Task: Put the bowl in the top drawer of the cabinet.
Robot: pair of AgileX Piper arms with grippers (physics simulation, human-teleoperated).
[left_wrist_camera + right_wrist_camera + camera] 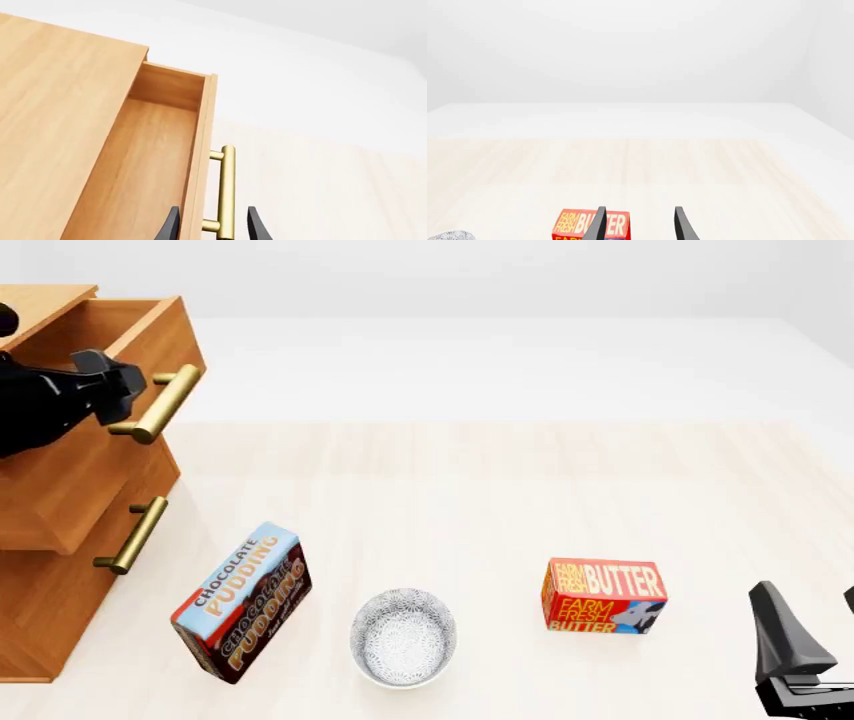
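Observation:
The bowl (403,635), white with a fine dark pattern, sits upright on the table near its front edge; its rim also shows in a corner of the right wrist view (450,235). The cabinet (54,570) stands at the left. Its top drawer (134,335) is pulled partly out, and its inside (147,165) holds nothing. My left gripper (130,390) is at the drawer's brass handle (227,195), open, with the bar between its fingers (257,226). My right gripper (809,595) hovers open at the front right, well to the right of the bowl.
A butter box (603,597) stands right of the bowl, between it and my right gripper. A chocolate pudding box (243,602) stands tilted left of the bowl, near the cabinet. The lower drawer's handle (131,535) juts out below the top drawer.

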